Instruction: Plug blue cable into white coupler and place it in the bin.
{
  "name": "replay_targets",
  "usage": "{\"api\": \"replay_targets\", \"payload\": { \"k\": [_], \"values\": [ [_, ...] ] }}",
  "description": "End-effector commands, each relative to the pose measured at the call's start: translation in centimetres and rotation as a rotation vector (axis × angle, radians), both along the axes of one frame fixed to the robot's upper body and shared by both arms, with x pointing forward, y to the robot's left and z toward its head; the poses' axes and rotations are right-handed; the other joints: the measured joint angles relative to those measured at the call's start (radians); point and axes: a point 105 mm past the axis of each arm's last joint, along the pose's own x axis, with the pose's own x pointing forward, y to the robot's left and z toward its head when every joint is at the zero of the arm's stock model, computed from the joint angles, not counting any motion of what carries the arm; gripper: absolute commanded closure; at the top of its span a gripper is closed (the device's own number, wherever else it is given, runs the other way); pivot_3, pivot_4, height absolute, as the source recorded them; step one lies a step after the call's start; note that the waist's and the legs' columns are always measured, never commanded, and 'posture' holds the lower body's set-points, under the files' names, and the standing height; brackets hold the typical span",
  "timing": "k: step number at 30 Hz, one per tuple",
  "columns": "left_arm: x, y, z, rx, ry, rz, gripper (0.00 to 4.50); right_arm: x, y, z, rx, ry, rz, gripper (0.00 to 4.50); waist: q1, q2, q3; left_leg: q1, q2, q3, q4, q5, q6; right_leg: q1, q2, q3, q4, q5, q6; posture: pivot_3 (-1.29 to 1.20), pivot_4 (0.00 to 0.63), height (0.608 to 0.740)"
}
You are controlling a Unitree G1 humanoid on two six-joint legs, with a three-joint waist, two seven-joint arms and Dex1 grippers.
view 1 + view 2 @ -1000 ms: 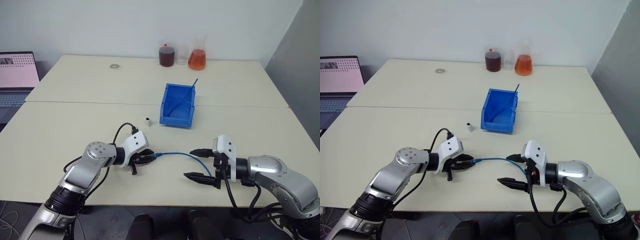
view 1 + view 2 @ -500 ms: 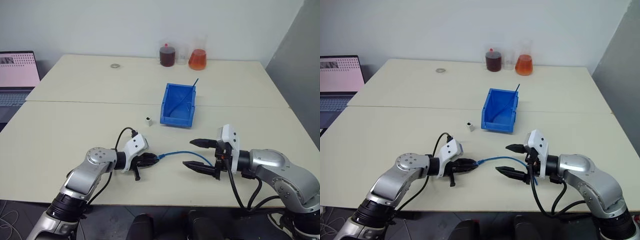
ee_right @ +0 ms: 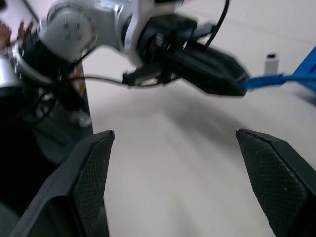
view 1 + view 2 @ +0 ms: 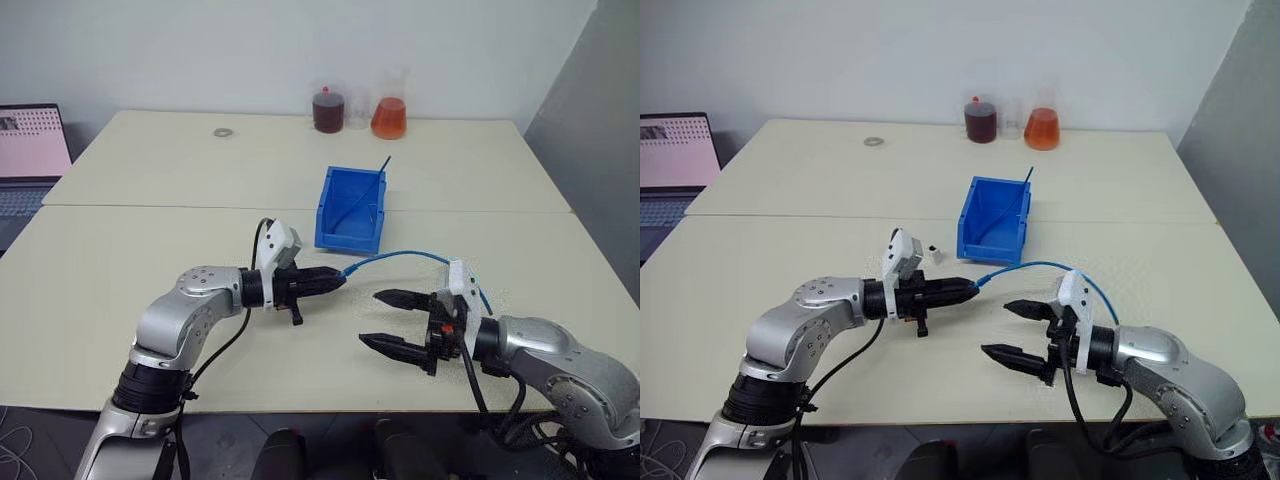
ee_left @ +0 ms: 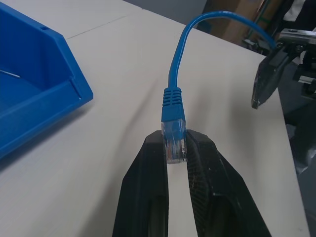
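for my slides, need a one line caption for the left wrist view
Left hand pinching the clear plug of the thin bright-blue cable above the table, beside the blue plastic bin.

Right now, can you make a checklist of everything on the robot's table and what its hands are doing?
Surface: pale table, two tops joined.
Job's things: blue cable lifted; white coupler loose beside the bin.
Clutter: two flasks of dark and orange liquid, a small ring at the back.
Grippers: left gripper shut on the cable's clear plug; right gripper open, holding nothing.
Cables: thin blue strand leaning in the bin.
Surroundings: laptop, white wall.
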Motion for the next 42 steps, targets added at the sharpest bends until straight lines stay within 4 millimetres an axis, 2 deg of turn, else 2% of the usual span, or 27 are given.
{"api": "replay_targets", "payload": {
  "k": [1,12,19,31,34,42],
  "values": [
    [-1.0,-0.2,2.1,-0.062,-0.011,-0.056,4.25,0.8,-0.4,0.9,0.106,0.048,-0.064,0.32,0.0,0.0,0.0,0.0,0.0,0.0,0.0,0.0,0.0,0.0,0.0,0.0,0.0,0.0,0.0,0.0,0.15,0.74],
    [-1.4,-0.4,4.2,-0.195,0.078,-0.073,4.25,2.1,0.8,1.7,0.295,0.147,-0.148,0.32,0.0,0.0,0.0,0.0,0.0,0.0,0.0,0.0,0.0,0.0,-0.001,0.001,0.0,0.0,0.0,0.0,0.15,0.74],
    [-2.3,-0.6,4.0,-0.209,0.143,-0.106,4.25,2.5,1.8,2.5,0.371,0.156,-0.138,0.32,0.0,0.0,0.0,0.0,0.0,0.0,0.0,0.0,0.0,-0.001,-0.001,0.001,0.0,0.0,0.0,0.0,0.15,0.74],
    [-2.4,-0.4,4.0,-0.215,0.151,-0.1,4.25,3.1,1.7,2.8,0.43,0.171,-0.139,0.32,0.001,0.0,0.0,0.0,0.0,0.0,0.0,0.0,0.0,-0.001,-0.001,0.001,0.0,0.0,0.0,0.0,0.15,0.74],
    [-2.5,-0.3,4.0,-0.217,0.151,-0.1,4.25,3.1,1.6,2.7,0.431,0.177,-0.136,0.81,0.001,0.0,0.0,-0.001,0.0,0.0,0.0,0.0,0.0,-0.001,-0.001,0.001,0.0,0.0,0.0,0.0,0.15,0.74],
    [-2.7,-0.3,4.1,-0.228,0.158,-0.112,4.25,2.8,1.9,2.6,0.426,0.183,-0.111,2.89,0.001,0.0,0.0,-0.001,0.0,0.0,-0.001,0.0,0.0,-0.001,-0.001,0.001,-0.001,0.0,0.0,0.0,0.15,0.74]
  ]
}}
